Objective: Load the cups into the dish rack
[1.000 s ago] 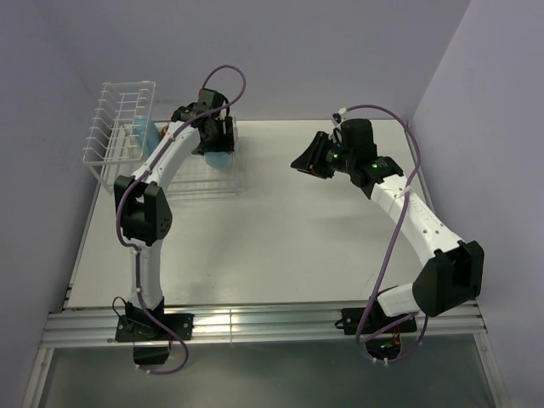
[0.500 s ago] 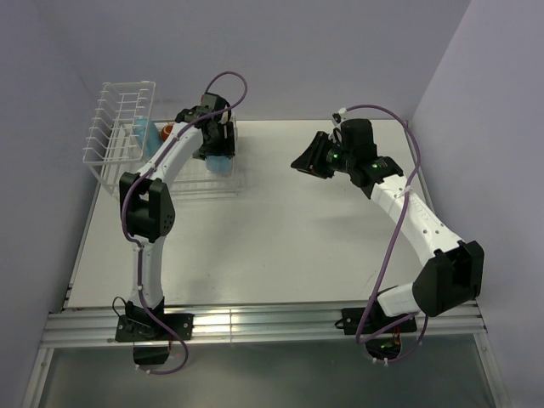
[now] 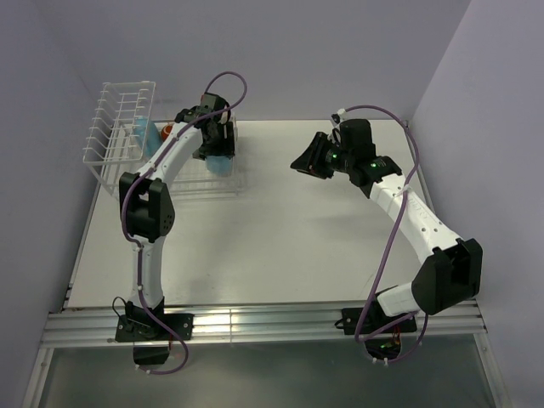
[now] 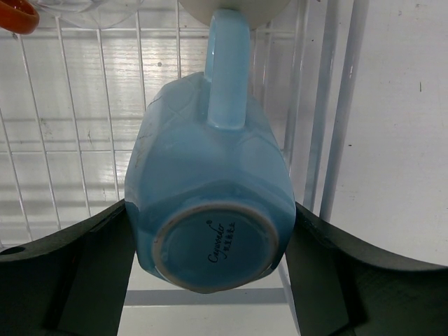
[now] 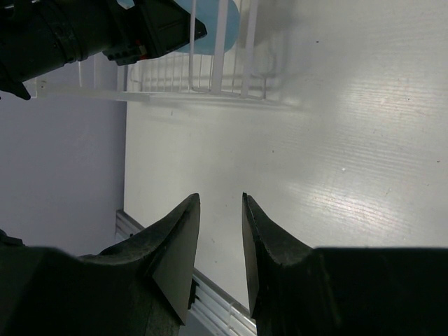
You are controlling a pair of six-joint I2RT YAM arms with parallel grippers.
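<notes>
The left gripper (image 4: 210, 245) has shifted its tightly held blue mug (image 4: 210, 175) a little above the rack (image 3: 119, 110), nearly ready to let go, while the right gripper (image 5: 220, 231) waits empty, slightly apart.

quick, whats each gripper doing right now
left gripper: closed on the light blue mug
right gripper: partly open, holding nothing

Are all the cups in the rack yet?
Almost. A blue mug, the red-orange cup, clear tumbler and beige cup already sit in the dish rack. The left gripper holds the last light blue mug over it; it only needs letting go. The right gripper is empty.
</notes>
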